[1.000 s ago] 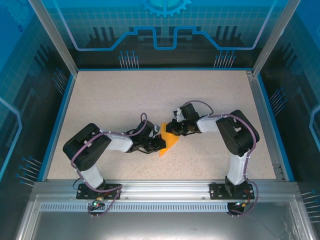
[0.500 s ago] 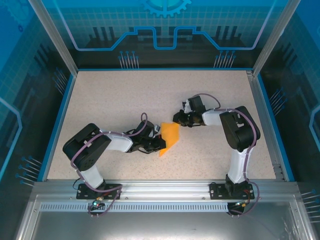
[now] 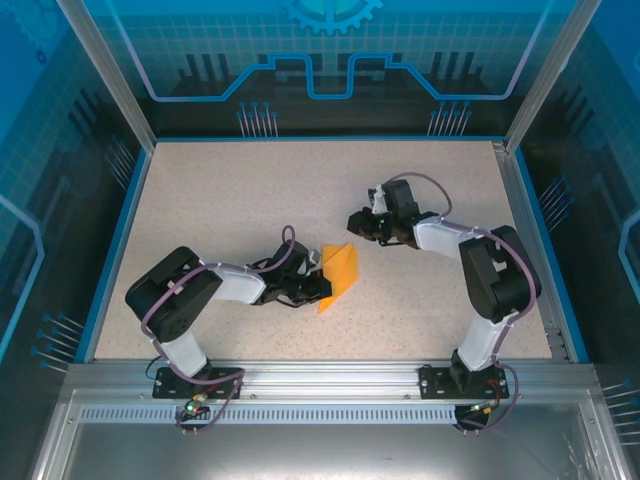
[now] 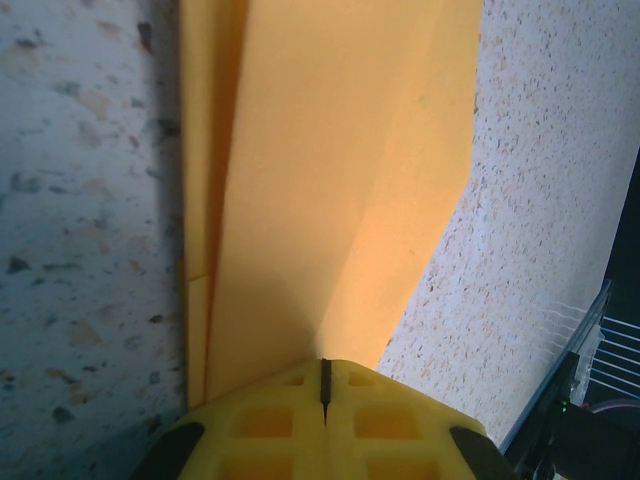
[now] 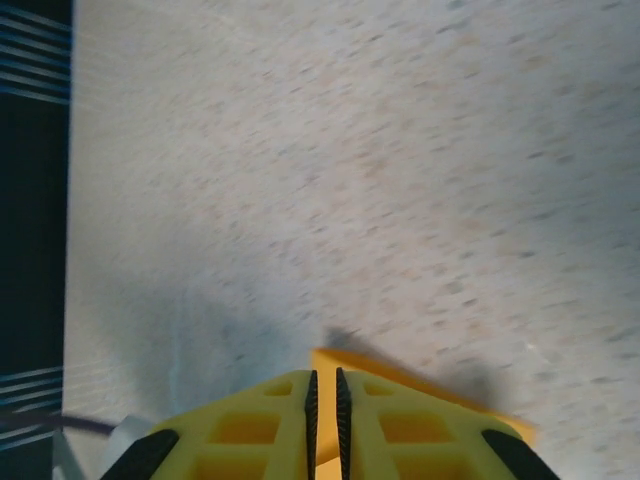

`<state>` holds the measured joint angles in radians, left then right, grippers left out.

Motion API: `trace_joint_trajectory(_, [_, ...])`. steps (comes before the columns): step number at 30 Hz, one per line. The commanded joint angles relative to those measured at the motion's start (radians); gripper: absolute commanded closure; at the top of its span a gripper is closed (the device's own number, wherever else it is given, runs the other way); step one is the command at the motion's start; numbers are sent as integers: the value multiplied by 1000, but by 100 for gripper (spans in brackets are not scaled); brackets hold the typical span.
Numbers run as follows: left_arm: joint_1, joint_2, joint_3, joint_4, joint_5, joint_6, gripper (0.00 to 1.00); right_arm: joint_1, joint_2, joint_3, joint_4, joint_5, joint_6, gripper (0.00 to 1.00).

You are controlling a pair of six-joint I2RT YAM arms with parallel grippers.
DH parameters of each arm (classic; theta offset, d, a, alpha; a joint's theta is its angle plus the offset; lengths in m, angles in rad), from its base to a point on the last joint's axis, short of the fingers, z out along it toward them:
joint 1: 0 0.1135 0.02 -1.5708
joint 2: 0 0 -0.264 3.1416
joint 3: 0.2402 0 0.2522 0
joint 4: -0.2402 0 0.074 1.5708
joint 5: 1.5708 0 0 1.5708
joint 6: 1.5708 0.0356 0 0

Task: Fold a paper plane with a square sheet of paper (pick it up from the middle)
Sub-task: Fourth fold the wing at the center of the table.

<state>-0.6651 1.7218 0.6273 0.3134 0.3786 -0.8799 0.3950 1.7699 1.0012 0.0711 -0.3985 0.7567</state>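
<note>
The square sheet of paper [image 3: 341, 268], orange-yellow, is folded into a narrow angular shape and lies tilted near the table's middle. My left gripper [image 3: 318, 287] is shut on its near-left end. In the left wrist view the folded sheet of paper [image 4: 330, 180] runs up and away from the left gripper [image 4: 324, 365], with layered edges along its left side. My right gripper [image 3: 356, 222] hovers just above and right of the sheet, apart from it. In the right wrist view the right gripper [image 5: 324, 375] is shut to a thin slit, and a corner of the sheet [image 5: 420, 385] peeks out past the fingertips.
The speckled table [image 3: 230, 200] has a raised blue rim [image 3: 118, 240] on the left, back and right. A metal rail [image 3: 320, 375] with both arm bases runs along the near edge. The right arm's elbow [image 3: 495, 275] stands at the right.
My right gripper has pulled off the sheet, going up and to the right, and the sheet's upper end now shows. The left gripper and the sheet have stayed put.
</note>
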Motion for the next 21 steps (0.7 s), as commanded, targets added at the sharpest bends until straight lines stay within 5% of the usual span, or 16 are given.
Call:
trace_joint_trajectory(1, [-11, 51, -48, -246, -65, 41, 100, 73, -8, -49, 12, -47, 30, 86])
trace_joint_trajectory(7, [-10, 51, -44, -244, -63, 39, 100, 142, 51, -70, 27, -56, 61, 90])
trace_joint_trajectory(21, [-10, 18, -51, -236, -40, 60, 100, 129, 155, -147, 12, 48, 43, 92])
